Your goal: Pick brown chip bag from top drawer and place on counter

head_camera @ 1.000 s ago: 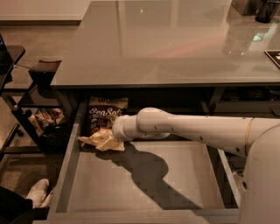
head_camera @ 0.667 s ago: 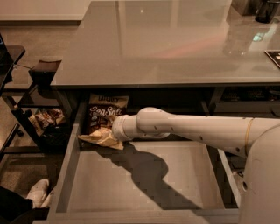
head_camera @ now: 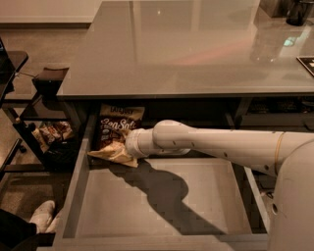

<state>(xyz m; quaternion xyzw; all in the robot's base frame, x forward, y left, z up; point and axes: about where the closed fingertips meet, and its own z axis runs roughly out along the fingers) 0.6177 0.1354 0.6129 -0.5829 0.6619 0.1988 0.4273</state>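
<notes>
The brown chip bag [head_camera: 116,128], dark with white "Sea Salt" script and a pale tan bottom, stands tilted at the back left of the open top drawer [head_camera: 162,206]. My white arm reaches in from the right. The gripper [head_camera: 123,147] is at the bag's lower right part, shut on its crumpled pale bottom, and mostly hidden behind the wrist. The bag's bottom edge is held a little above the drawer floor and casts a shadow there. The glossy grey counter [head_camera: 186,49] lies right above the drawer, and its front edge overhangs the bag's top.
A small black side shelf [head_camera: 46,78] stands to the left of the drawer, with reddish snack packets [head_camera: 51,133] on a lower level. Dark objects [head_camera: 294,10] sit at the counter's far right corner. The drawer's left wall [head_camera: 78,186] is close to the bag.
The gripper has closed on the bag, which sits in about the same place. The arm has barely moved otherwise.
</notes>
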